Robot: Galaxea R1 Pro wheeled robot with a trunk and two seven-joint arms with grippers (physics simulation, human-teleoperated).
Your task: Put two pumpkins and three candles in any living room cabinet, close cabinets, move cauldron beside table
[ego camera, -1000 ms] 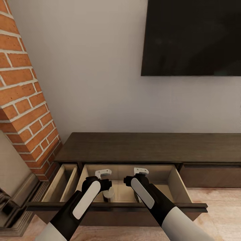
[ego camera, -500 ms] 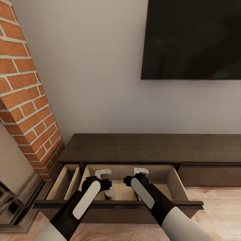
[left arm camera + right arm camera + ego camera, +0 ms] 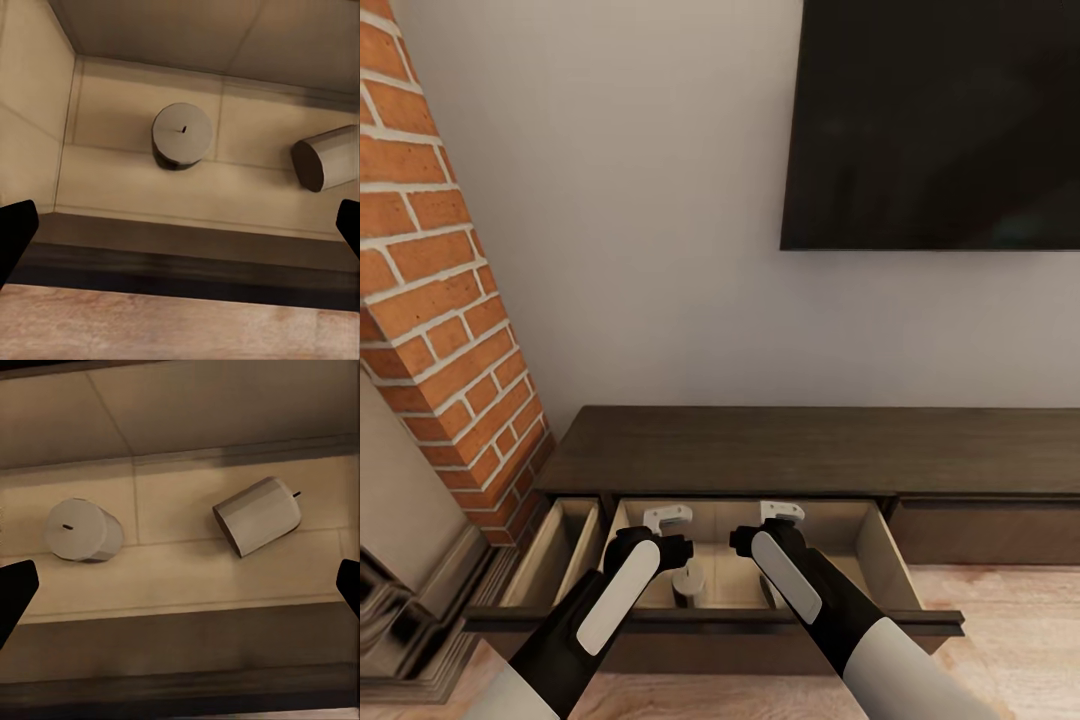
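The cabinet [image 3: 810, 450] stands against the wall under the black TV [image 3: 935, 120], its middle drawer [image 3: 880, 560] pulled out below my arms. Inside, one candle [image 3: 181, 135] stands upright on the tan floor and a second candle [image 3: 259, 516] lies on its side near it. My left gripper [image 3: 180, 229] and right gripper [image 3: 180, 585] both hang spread apart, empty, above the drawer. A smaller drawer [image 3: 550, 555] beside the brick fireplace [image 3: 440, 300] also seems open.

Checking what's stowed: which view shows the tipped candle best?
Right wrist: the tipped candle lies whole on the drawer floor, wick visible. Left wrist catches it partly at the edge. In the head view, I cannot make it out.
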